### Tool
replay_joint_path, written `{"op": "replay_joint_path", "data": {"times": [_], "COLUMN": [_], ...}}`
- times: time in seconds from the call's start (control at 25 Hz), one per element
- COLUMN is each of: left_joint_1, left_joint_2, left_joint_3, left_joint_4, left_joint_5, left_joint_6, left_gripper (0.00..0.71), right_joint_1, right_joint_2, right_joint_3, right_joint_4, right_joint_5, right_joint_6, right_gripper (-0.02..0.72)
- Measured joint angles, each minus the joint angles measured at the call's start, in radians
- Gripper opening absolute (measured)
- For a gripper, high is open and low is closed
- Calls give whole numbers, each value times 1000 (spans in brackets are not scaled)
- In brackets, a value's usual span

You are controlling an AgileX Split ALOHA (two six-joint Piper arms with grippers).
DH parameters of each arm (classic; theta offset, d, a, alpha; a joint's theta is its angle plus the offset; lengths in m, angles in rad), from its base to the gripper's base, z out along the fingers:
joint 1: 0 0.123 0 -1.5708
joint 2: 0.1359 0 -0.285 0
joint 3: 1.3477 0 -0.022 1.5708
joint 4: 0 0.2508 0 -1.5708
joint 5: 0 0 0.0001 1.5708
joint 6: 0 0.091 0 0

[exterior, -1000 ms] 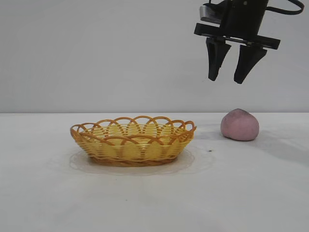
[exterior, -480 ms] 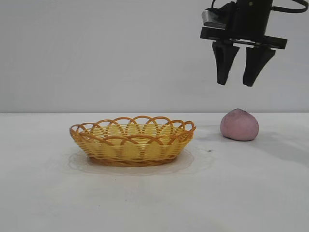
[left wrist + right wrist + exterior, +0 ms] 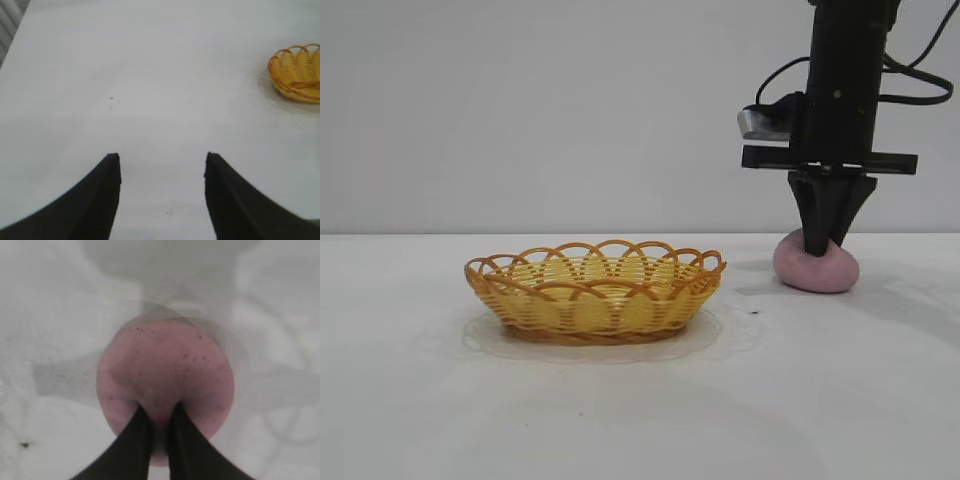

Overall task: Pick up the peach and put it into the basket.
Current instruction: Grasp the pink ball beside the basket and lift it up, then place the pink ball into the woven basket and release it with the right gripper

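Exterior view: your right gripper (image 3: 828, 243) pinches the peach (image 3: 816, 268) top with nearly closed fingers, the peach on the table (image 3: 640, 400) right of the basket (image 3: 595, 290); grasp step; next, lift and carry leftward.

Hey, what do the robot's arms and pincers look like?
The right arm is black and boxy, with black cables looping off it and a silvery block at its side. Its right pincer has dark tapering fingers. The left pincer has the same dark pointed fingers.
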Motion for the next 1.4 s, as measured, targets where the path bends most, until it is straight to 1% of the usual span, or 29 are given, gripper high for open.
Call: {"op": "replay_joint_path", "data": {"times": [0.12,0.16,0.28,0.4,0.6,0.72,0.84,0.92,0.96,1.0,1.08,1.12,1.16,1.2,1.24,1.32,1.36,1.4], "left_joint_1": [0,0,0,0,0,0,0,0,0,0,0,0,0,0,0,0,0,0], "left_joint_2": [0,0,0,0,0,0,0,0,0,0,0,0,0,0,0,0,0,0], "left_joint_3": [0,0,0,0,0,0,0,0,0,0,0,0,0,0,0,0,0,0], "left_joint_4": [0,0,0,0,-2,-2,-2,-2,-2,-2,-2,-2,-2,-2,-2,-2,-2,-2], "left_joint_5": [0,0,0,0,0,0,0,0,0,0,0,0,0,0,0,0,-1,-1], "left_joint_6": [0,0,0,0,2,2,2,2,2,2,2,2,2,2,2,2,2,2], "left_gripper": [368,368,368,368,368,368,368,368,368,368,368,368,368,368,368,368,368,368], "right_joint_1": [75,96,164,209,230,230,230,230,230,230,230,230,224,211,191,130,87,41], "right_joint_2": [-18,-11,23,73,143,150,150,145,137,127,104,88,71,57,41,20,17,16], "right_joint_3": [-2,-2,1,1,1,1,-3,-9,-9,-9,-13,-16,-16,-18,-18,-18,-18,-18], "right_joint_4": [58,67,70,70,79,88,92,93,95,95,76,49,21,-20,-65,-135,-157,-165], "right_joint_5": [39,42,42,38,31,24,24,24,26,29,39,42,44,46,48,50,50,50], "right_joint_6": [-35,-43,-49,-49,-49,-49,-45,-26,-19,-14,8,24,48,78,108,151,166,175], "right_gripper": [0,0,0,0,0,143,365,474,506,503,503,545,529,529,529,529,529,529]}}
